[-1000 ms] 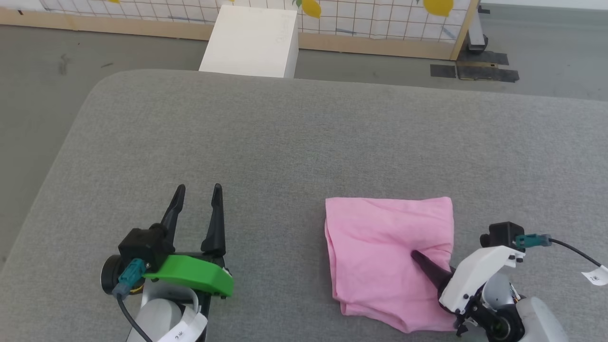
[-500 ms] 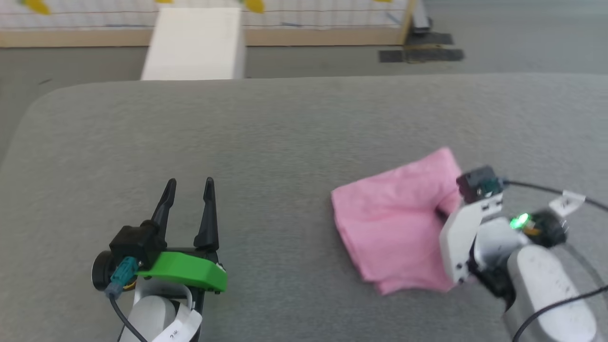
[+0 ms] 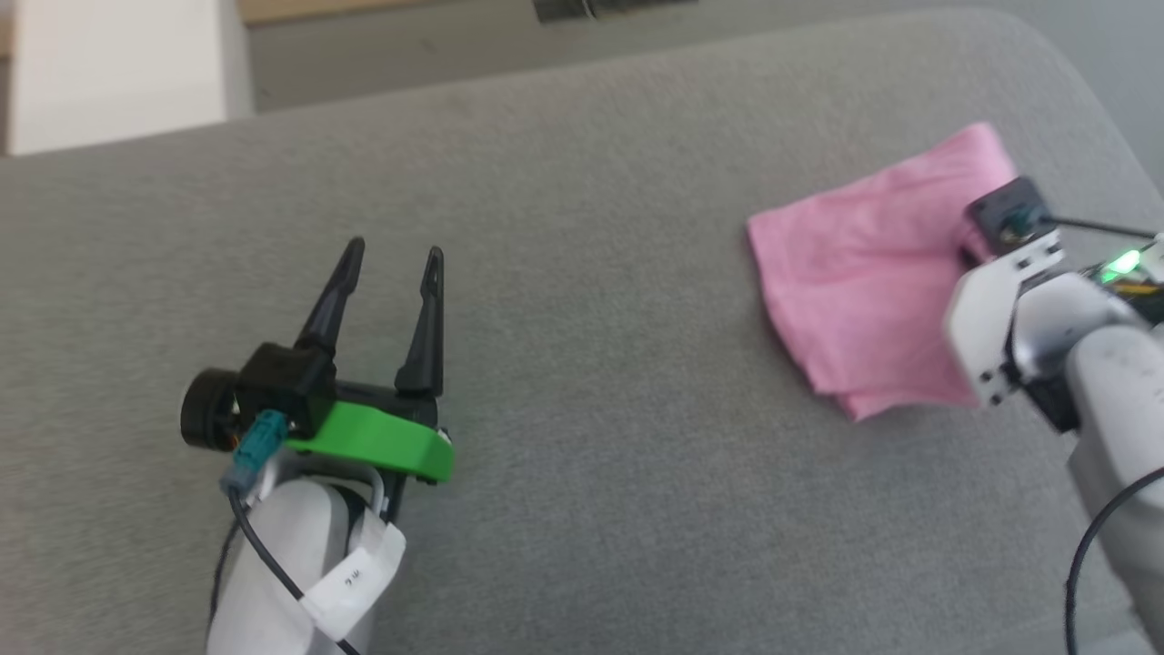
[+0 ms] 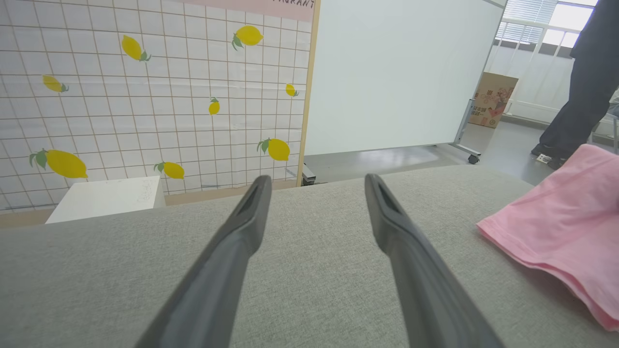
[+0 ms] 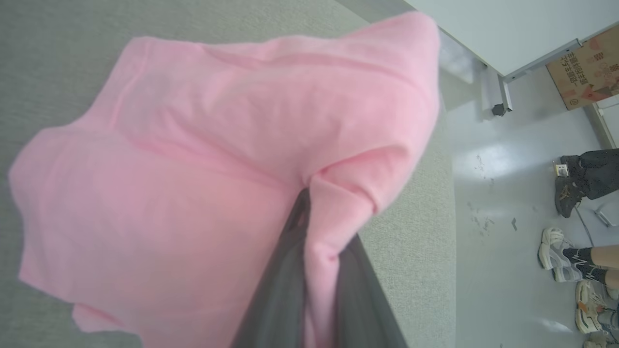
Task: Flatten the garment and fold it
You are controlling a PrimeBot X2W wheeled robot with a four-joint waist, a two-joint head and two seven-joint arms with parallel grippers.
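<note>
Pinching a fold of the pink garment (image 3: 864, 264), the right tool (image 5: 314, 217) has its dark fingers clamped tight on the cloth, out at two o'clock in the head view, near the grey bench's (image 3: 582, 182) rounded corner. Over at eight o'clock the left tool (image 3: 395, 248) is spread wide, holding nothing, well apart from the garment.

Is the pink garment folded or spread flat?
Folded: the garment lies in stacked layers, edges doubled at its near side; the right hand pinches one fold.

Pink garment (image 3: 864, 273), grey cushion (image 3: 591, 227), white grid-lined wall panel (image 4: 145, 96) dotted with yellow lemons.
</note>
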